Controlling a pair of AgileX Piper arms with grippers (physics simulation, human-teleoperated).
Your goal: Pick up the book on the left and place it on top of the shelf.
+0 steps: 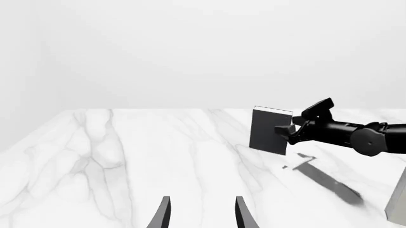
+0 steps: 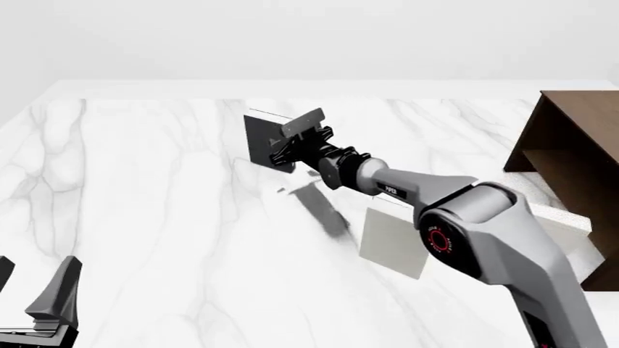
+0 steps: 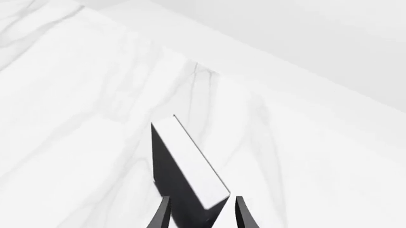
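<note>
The right gripper [image 2: 281, 151] is open around the black-covered rectangular book with a white page edge [image 2: 261, 138]. In the front view, the right arm [image 2: 464, 217] reaches forward and to the left across the white marble-patterned table [image 2: 155, 217]. The book stands upright with its lower edge on the table (a dark shadow lies on the surface beneath the arm). A light grey rectangular book [image 2: 392, 243] stands near the arm's elbow. The dark brown wooden shelf unit with a flat top [image 2: 575, 138] stands at the right edge, well apart from the black book. The left gripper [image 2: 34, 304] sits at the lower left corner, its fingers apart and holding nothing.

In the left wrist view, the left gripper [image 1: 201, 213] shows two separated fingertips over bare table [image 1: 95, 156]. Beyond them, the right gripper [image 1: 286, 131] is open at one side edge of the book.

In the right wrist view, the right gripper [image 3: 201, 211] has one finger on each side of the book [image 3: 187, 171], whose white page edge faces the camera.
</note>
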